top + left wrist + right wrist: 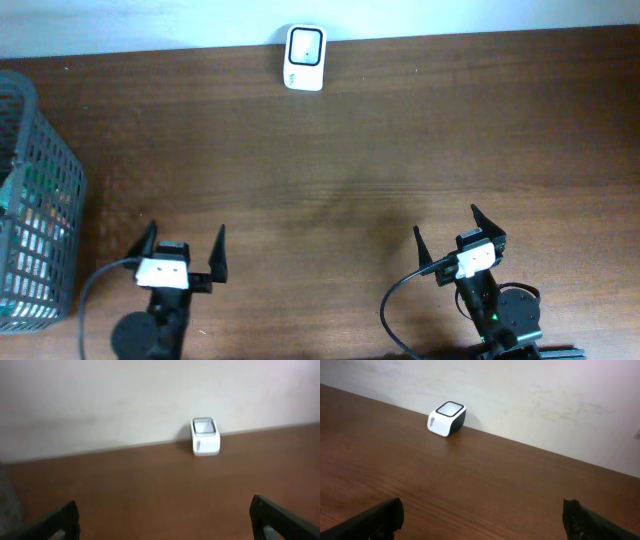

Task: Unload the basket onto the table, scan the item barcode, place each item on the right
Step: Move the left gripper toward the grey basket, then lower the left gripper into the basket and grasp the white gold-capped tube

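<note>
A brown wood-grain counter (pixel 350 150) fills the overhead view, with a pale wall (pixel 150 20) running along its far edge.

A tall grey mesh basket (pixel 50 230) stands at the counter's left edge, near the near-left corner. Patches of white and green show through the mesh, but what lies inside is too small and too hidden to name, so no item with a barcode can be made out for certain.

Two black robot arms sit at the counter's near edge, well apart from each other. The left tool (pixel 186 232) is towards the near-left, just beside the basket. Its two fingers are spread wide with nothing between them. The right tool (pixel 447 222) is towards the near-right. Its fingers are also spread wide and hold nothing. Both tools point towards the far edge, with only bare wood in front of them.

A small white barcode scanner (pixel 304 57), with a dark-framed pale window on top, sits against the far edge of the counter, close to its middle and right at the foot of the wall. It is well apart from both tools and from the basket.
</note>
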{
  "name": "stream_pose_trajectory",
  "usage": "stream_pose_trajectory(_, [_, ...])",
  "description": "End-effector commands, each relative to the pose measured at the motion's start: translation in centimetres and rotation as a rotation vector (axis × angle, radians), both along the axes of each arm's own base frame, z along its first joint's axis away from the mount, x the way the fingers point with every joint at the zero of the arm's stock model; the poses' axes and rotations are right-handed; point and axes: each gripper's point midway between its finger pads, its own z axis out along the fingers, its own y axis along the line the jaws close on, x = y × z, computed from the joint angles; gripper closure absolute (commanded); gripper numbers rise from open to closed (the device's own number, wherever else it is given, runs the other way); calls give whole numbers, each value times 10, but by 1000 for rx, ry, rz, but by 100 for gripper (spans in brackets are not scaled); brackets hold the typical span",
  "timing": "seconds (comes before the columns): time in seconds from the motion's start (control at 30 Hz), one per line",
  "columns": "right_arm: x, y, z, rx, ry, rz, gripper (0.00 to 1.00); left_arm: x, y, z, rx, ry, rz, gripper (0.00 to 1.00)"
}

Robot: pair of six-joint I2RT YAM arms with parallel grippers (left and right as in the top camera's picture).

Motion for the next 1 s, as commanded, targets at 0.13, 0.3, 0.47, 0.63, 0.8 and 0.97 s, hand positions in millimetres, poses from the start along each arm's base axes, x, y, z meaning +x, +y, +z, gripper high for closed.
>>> stream_pose_trajectory(0.13, [0,1,-3,0,5,2,2,37,-1,111,73,125,-20,1])
stream_pose_trajectory(0.3, [0,1,-3,0,5,2,2,87,-1,143,66,360,-33,1])
stream_pose_trajectory(0.47, [0,1,-3,0,5,1,2,124,-2,155,56,606,-49,1])
stream_pose_trajectory(0.63, [0,1,-3,0,5,1,2,143,-2,155,50,691,-50,1])
stream_pose_trajectory(0.8, [0,1,-3,0,5,1,2,148,5,158,52,673,-27,1])
stream_pose_trajectory(0.97, [0,1,-3,0,5,1,2,142,89,167,-96,652,335,1])
